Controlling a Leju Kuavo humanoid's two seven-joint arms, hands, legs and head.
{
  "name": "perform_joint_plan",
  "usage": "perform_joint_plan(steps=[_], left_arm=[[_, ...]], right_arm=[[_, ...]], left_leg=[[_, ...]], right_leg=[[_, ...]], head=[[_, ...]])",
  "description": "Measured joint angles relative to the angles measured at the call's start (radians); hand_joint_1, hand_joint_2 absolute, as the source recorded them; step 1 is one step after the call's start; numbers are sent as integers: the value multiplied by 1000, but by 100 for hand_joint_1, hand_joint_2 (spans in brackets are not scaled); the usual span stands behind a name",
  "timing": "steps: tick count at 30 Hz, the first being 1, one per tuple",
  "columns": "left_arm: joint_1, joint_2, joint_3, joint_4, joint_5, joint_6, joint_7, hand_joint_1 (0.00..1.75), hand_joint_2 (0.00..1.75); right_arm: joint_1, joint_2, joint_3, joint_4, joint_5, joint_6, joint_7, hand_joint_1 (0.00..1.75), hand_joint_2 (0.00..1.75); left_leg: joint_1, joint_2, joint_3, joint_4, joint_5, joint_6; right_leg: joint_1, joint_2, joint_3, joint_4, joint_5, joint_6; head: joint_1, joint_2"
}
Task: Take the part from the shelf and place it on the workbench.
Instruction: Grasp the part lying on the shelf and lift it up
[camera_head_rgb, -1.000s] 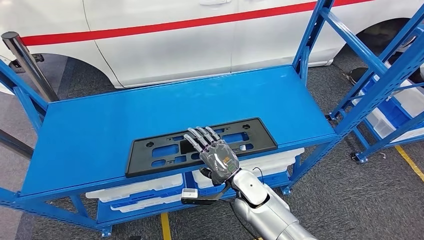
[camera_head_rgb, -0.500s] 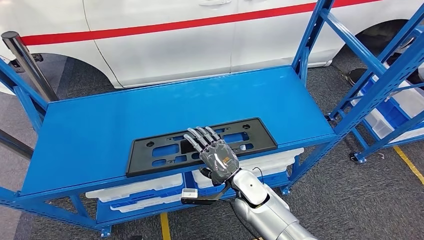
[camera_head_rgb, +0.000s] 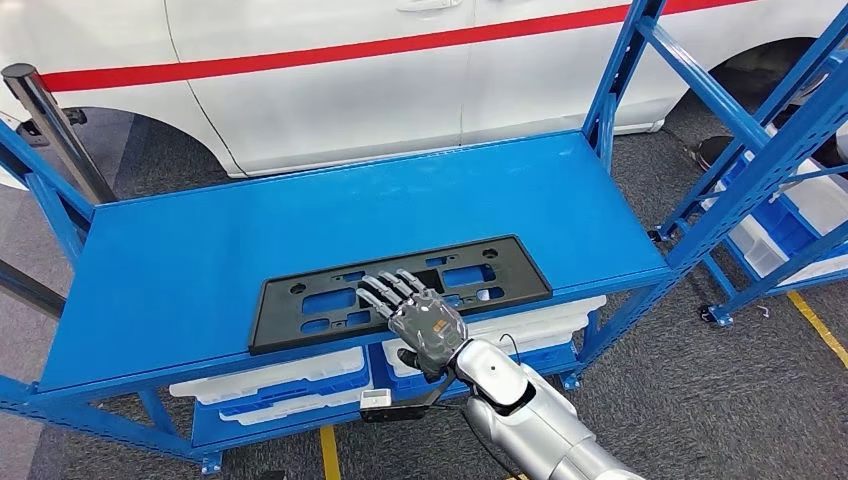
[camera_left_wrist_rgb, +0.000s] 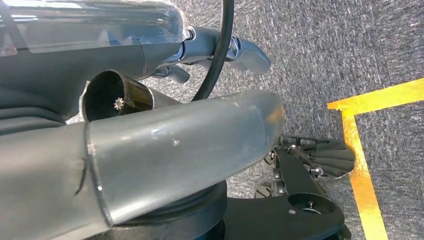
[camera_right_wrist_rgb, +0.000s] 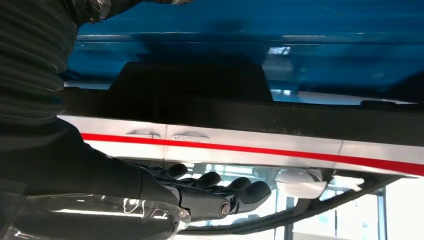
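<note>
- Right arm (camera_head_rgb: 530, 420), silver, comes in from the lower edge in the head view, reaching forward to the shelf front.
- Right robot hand (camera_head_rgb: 420, 318) palm down, fingers (camera_head_rgb: 385, 290) spread and stretched forward over the near edge of the part; they hover above it, not touching. Nothing gripped.
- Right wrist view: dark fingers (camera_right_wrist_rgb: 235, 192) extended side by side, nothing between them.
- Left robot hand: cannot tell its state; left wrist view looks down at grey carpet floor (camera_left_wrist_rgb: 350, 45) with a yellow tape line (camera_left_wrist_rgb: 362, 170).
- Part (camera_head_rgb: 400, 290): long flat black plastic frame with cutouts and holes, lying flat on the blue shelf (camera_head_rgb: 300, 220), near its front edge, roughly centred along the length.
- Below the shelf top: white bins (camera_head_rgb: 270, 378) on a lower level.
- Blue uprights (camera_head_rgb: 620, 70) at the shelf's right end; a second blue rack (camera_head_rgb: 790, 150) further right with white trays.
- Dark post (camera_head_rgb: 50, 125) at the far left corner.
- Behind the shelf: white car (camera_head_rgb: 350, 90) with a red stripe along its side.
</note>
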Motion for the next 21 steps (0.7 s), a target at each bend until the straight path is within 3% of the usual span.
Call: perform_joint_plan(steps=[21], left_arm=[[0, -5, 0, 0, -2, 0, 0, 0, 0]], right_arm=[[-20, 0, 35, 55, -10, -2, 8, 0, 175]], left_leg=[[0, 0, 0, 0, 0, 0]], right_leg=[[0, 0, 0, 0, 0, 0]], head=[[0, 0]])
